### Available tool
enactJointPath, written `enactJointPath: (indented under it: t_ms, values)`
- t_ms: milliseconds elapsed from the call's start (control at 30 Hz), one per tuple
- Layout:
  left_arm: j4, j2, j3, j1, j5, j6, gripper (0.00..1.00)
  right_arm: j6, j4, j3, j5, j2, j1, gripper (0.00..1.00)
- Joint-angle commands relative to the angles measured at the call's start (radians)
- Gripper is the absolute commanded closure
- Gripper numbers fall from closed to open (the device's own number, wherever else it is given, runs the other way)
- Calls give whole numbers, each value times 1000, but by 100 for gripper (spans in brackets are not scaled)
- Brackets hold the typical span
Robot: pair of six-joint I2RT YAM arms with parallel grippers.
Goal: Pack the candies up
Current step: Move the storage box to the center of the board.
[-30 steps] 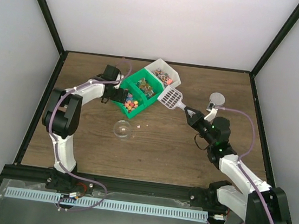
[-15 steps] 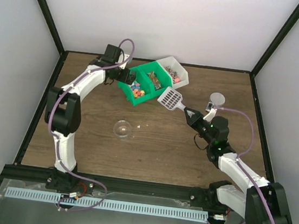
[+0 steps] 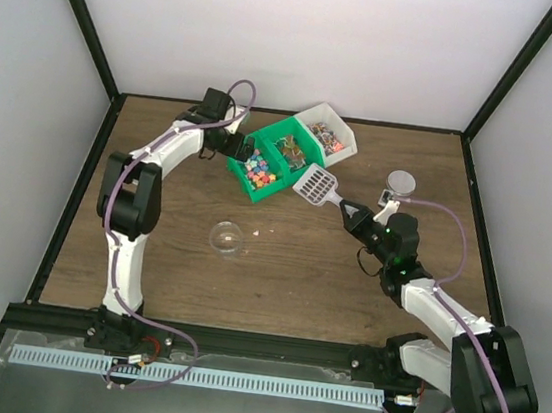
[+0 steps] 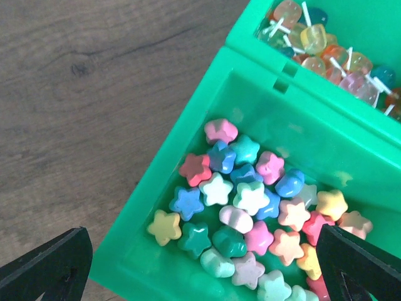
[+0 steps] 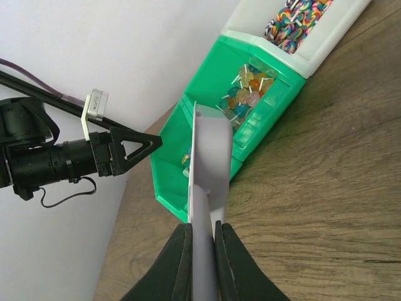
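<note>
The candies (image 4: 250, 200) lie loose in the left end compartment of the green bin (image 4: 178, 141), little pastel stars heaped against its wall (lollipops fill the next compartment). We judge them light, hard and smooth. They should slide and roll freely, and each looks too small for jaws to pinch singly. So we would take them from beneath, running the scoop (image 5: 210, 157) under the heap. The bin itself seems light plastic, apt to skid on the surface (image 3: 297, 280) if pushed.

The left arm (image 3: 167, 153) extends far out, elbow bent. The left gripper (image 4: 203, 266) hangs over the bin's corner, jaws spread wide with nothing pinched. The right arm (image 3: 426, 300) stretches toward the middle. The right gripper (image 5: 203, 266) has its jaws pressed onto the scoop's handle, with the scoop's head just beside the bin. The scoop carries nothing.
</note>
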State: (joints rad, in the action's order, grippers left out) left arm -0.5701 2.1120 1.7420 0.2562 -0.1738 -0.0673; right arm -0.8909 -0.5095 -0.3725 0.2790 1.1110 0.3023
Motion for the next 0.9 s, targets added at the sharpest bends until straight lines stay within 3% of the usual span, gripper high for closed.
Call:
enactJointPath:
  t_ms: [0,200,400,600,867]
  values:
    - [46,-23,-34,3,10,-5,0,15,-35,-26,-15,6,-4,99]
    - [117,-64,-22,2,-34,-7,0,14,-34,-20,-19,0,-4,99]
    - [92,49,150,8,-144,-62,0,22,-27,-24,-36,1,-5,99]
    - [85,189,296,32,-53,-74,0,42,26,-48,-52,-23,-11,99]
    - [161,267,325,138,166,-105,0,58,51,-30,-77,-74,-11,99]
